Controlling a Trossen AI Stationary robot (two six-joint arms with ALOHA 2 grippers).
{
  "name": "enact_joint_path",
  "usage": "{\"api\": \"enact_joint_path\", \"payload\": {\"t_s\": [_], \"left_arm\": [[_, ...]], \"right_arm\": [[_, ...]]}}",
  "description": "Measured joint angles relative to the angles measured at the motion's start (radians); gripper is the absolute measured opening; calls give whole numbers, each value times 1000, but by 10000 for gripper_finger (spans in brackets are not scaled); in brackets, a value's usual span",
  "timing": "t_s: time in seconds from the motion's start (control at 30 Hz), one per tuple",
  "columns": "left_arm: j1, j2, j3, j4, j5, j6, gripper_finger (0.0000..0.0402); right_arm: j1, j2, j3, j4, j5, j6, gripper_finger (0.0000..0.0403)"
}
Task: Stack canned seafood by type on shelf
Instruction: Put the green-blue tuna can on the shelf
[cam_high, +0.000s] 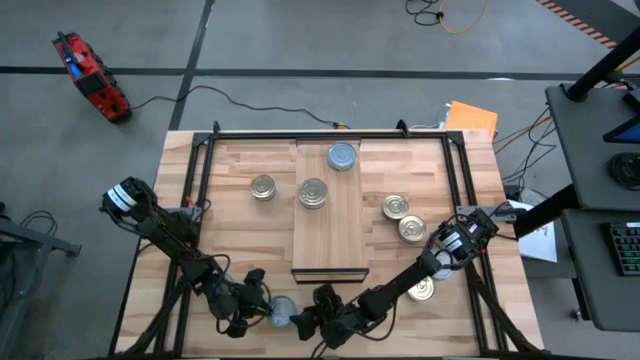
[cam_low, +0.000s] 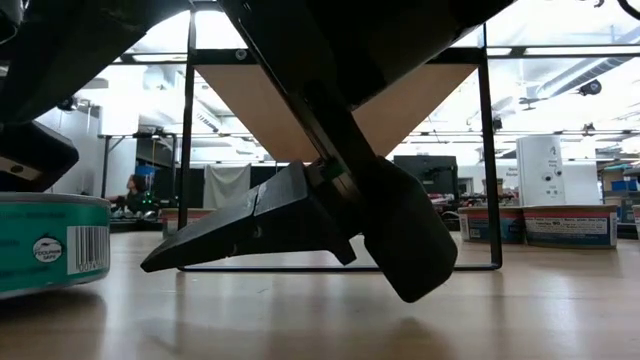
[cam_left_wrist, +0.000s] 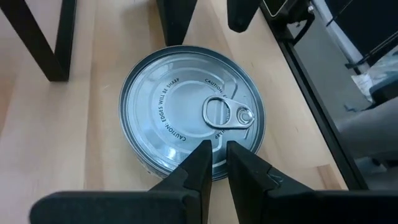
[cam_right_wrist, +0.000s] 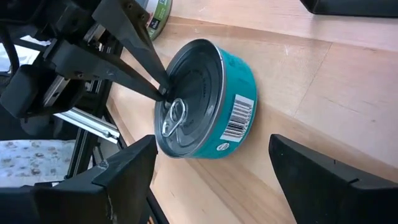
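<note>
Left gripper, jaws closed, rests on the teal tin near the bench front edge; right gripper, jaws wide and empty, faces it.

The teal tin lying just under the tips of the left gripper carried embossed lettering curved around its pale blue-grey lid. On one side it read "CAUTION: EDGES WILL BE SHARP", and a second "CAUTION" began near the ring pull, its remainder too small to read. On the same tin's teal side wall, between the fingers of the right gripper, stood a white barcode panel whose digits could not be read, with a small round emblem beside it. In the low view that wall showed the barcode and an oval logo, its wording illegible.
</note>
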Motion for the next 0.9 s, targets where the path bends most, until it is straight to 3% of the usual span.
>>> {"api": "enact_joint_path", "payload": {"t_s": [0.3,0.67,0.9], "left_arm": [[-48,1,-16,10,-75,-55,36],[-53,2,-24,33,-84,-55,36],[-56,2,-47,73,-103,-59,36]], "right_arm": [[-4,0,0,-17,0,0,318],[-9,0,0,-13,0,-16,307],[-21,0,-1,-14,1,-18,320]]}}
